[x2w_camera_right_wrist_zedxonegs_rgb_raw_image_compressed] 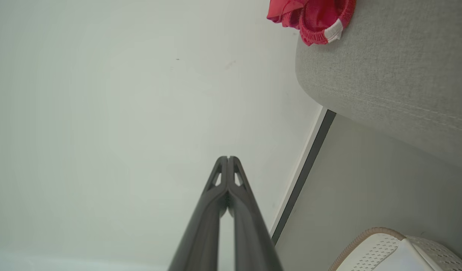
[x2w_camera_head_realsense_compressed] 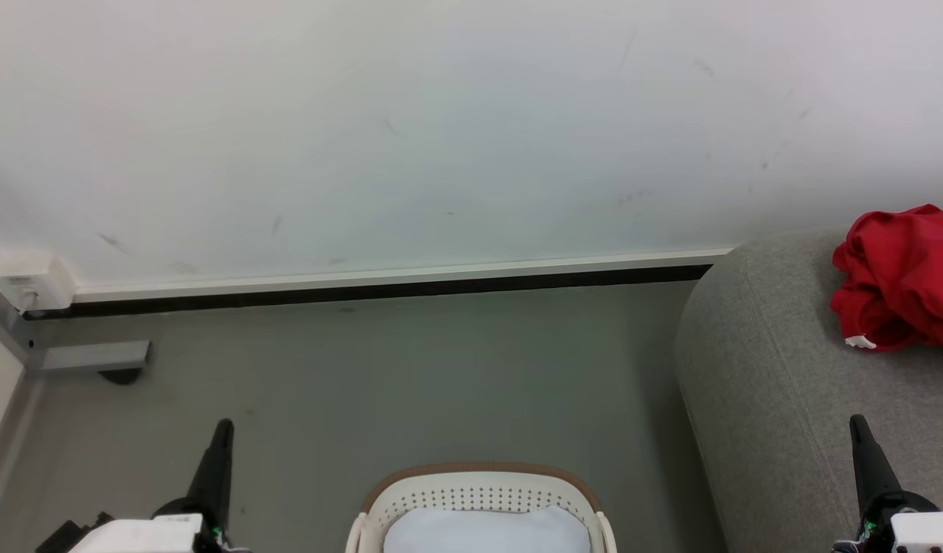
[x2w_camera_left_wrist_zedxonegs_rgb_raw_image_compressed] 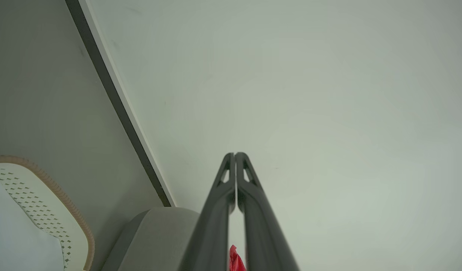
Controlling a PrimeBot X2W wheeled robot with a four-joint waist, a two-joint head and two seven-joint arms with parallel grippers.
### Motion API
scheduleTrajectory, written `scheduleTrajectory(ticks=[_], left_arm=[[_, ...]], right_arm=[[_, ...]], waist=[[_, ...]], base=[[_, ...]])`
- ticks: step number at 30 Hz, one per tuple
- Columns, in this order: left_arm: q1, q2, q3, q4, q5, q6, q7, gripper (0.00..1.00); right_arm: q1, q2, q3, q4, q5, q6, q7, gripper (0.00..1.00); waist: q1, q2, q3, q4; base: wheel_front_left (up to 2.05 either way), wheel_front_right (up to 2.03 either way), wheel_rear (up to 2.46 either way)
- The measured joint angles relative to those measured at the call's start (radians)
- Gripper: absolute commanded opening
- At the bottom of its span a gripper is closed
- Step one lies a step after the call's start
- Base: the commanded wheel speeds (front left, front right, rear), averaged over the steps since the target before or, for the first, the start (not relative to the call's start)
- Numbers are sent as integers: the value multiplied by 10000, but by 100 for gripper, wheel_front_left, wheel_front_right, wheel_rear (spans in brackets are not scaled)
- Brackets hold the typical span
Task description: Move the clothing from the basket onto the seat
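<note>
Red clothing (x2w_camera_head_realsense_compressed: pixel 901 276) with a bit of white trim lies bunched on the grey seat (x2w_camera_head_realsense_compressed: pixel 786 384) at the right; the right wrist view shows the clothing (x2w_camera_right_wrist_zedxonegs_rgb_raw_image_compressed: pixel 313 15) at the seat's (x2w_camera_right_wrist_zedxonegs_rgb_raw_image_compressed: pixel 396 67) edge. The white basket (x2w_camera_head_realsense_compressed: pixel 483 491) with a brown rim stands on the floor at bottom centre, its bottom covered by a white cloth. My left gripper (x2w_camera_head_realsense_compressed: pixel 224 424) is at the lower left, shut and holding nothing, its tips (x2w_camera_left_wrist_zedxonegs_rgb_raw_image_compressed: pixel 234 154) together. Shut and holding nothing too, my right gripper (x2w_camera_head_realsense_compressed: pixel 857 421) is at the lower right in front of the seat, tips (x2w_camera_right_wrist_zedxonegs_rgb_raw_image_compressed: pixel 228 158) together.
A white wall (x2w_camera_head_realsense_compressed: pixel 441 130) with a dark baseboard (x2w_camera_head_realsense_compressed: pixel 379 290) runs across behind the grey floor (x2w_camera_head_realsense_compressed: pixel 410 376). A small white box (x2w_camera_head_realsense_compressed: pixel 26 280) and a grey bracket (x2w_camera_head_realsense_compressed: pixel 95 357) sit at the far left corner.
</note>
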Motion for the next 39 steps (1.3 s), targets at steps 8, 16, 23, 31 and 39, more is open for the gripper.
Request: scheduleTrajectory(ticks=[8, 16, 23, 31, 39], left_arm=[[-34, -21, 79, -40, -493, 0, 125, 0], [-81, -35, 140, -71, -1001, 0, 278, 0], [-93, -38, 151, -82, -1089, -2, 286, 0], [-94, -40, 151, -84, -1089, -2, 286, 0], [-95, -40, 151, -84, -1089, -2, 288, 0]], right_arm=[[-66, -8, -27, -17, 562, 0, 165, 0], [-92, -15, -54, -35, 1099, 0, 305, 0], [-105, -17, -63, -42, 1229, 0, 314, 0], [-106, -19, -63, -42, 1229, 0, 316, 0], [-107, -19, -63, -44, 1229, 0, 316, 0]], waist=[[0, 0, 7, 37], [0, 0, 13, 74], [0, 0, 14, 80], [0, 0, 14, 80], [0, 0, 15, 80]], base=[[0, 0, 0], [0, 0, 0], [0, 0, 0], [0, 0, 0], [0, 0, 0]])
